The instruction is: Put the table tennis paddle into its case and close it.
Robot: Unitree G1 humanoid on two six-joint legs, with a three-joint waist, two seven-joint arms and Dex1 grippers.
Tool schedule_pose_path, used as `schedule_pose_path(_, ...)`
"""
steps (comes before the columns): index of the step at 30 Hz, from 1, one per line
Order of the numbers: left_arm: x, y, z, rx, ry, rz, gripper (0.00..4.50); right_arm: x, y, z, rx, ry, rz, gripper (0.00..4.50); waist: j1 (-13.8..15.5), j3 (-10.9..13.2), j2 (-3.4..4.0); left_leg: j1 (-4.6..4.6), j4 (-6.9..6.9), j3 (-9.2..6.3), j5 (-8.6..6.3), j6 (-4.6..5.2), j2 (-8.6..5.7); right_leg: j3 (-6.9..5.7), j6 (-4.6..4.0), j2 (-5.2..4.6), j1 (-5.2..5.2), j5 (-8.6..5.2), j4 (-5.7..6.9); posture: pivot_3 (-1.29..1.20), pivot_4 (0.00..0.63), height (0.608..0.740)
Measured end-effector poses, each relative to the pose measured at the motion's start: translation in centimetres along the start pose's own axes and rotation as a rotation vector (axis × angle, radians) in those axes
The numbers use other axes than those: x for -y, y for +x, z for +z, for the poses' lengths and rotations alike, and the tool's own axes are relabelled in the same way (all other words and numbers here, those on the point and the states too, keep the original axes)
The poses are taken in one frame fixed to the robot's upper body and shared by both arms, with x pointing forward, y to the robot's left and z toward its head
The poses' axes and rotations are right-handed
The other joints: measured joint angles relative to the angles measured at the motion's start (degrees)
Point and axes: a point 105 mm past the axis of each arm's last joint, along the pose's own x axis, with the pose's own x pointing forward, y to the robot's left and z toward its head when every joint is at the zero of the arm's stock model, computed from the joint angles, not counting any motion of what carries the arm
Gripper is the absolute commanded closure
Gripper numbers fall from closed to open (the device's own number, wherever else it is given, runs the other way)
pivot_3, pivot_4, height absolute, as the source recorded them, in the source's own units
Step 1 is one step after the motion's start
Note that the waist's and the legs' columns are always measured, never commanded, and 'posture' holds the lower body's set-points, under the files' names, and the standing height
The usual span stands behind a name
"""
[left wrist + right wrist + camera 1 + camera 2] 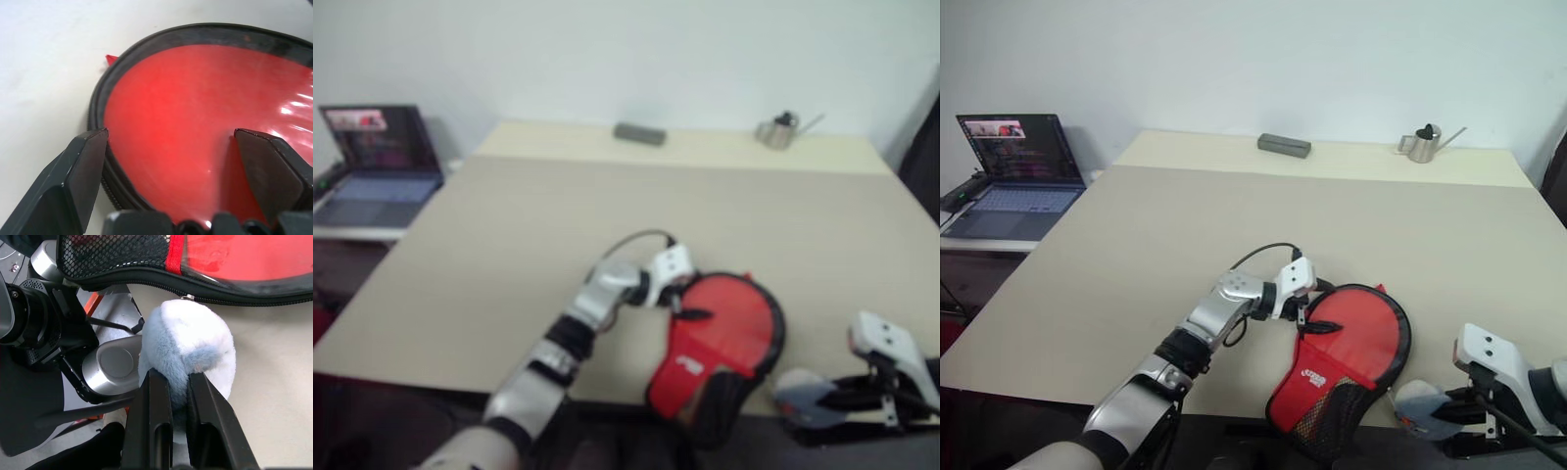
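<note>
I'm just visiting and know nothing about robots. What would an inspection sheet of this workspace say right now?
Surface: beige table, mostly bare.
Job's things: red case at the near table edge, its black mesh end hanging over; a zip runs along its black rim; paddle not seen apart from it.
Clutter: grey block and small metal watering can at the far edge.
Grippers: left gripper open, fingers straddling the case's rim; right gripper shut on a fluffy pale-blue pompom beside the zip.
Cables: black cable looping over the left wrist.
Surroundings: open laptop on a side table, left; white wall behind.
</note>
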Motion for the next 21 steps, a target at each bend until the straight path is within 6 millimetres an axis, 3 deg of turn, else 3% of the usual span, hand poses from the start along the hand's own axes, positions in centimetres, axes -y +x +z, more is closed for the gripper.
schedule_pose_path(8,0.5,-1.1,-0.2,-0.007,-0.006,-0.065,0.0,0.6,0.0,0.2,0.011,-0.006,-0.021,4.5,-0.03,0.0,-0.01,0.0,0.01,0.01,0.0,0.0,0.01,0.01,0.0,0.0,-0.01,0.0,0.01,0.0,0.15,0.74)
schedule_pose_path(14,0.4,-1.5,0.3,0.021,-0.015,-0.06,0.0,0.3,-0.1,1.5,0.068,0.01,0.017,4.5,-0.09,0.01,-0.02,0.0,0.01,0.0,0.0,0.0,0.01,0.01,0.0,0.0,-0.01,0.0,0.02,0.0,0.15,0.74)
schedule_pose_path(21,0.6,-2.5,2.6,0.093,0.045,-0.079,0.0,-0.4,-2.6,4.7,0.184,0.017,0.073,2.19,-0.15,0.04,-0.06,-0.02,0.01,-0.01,0.0,0.0,0.02,0.01,-0.02,-0.01,-0.03,0.01,0.03,0.0,0.15,0.74)
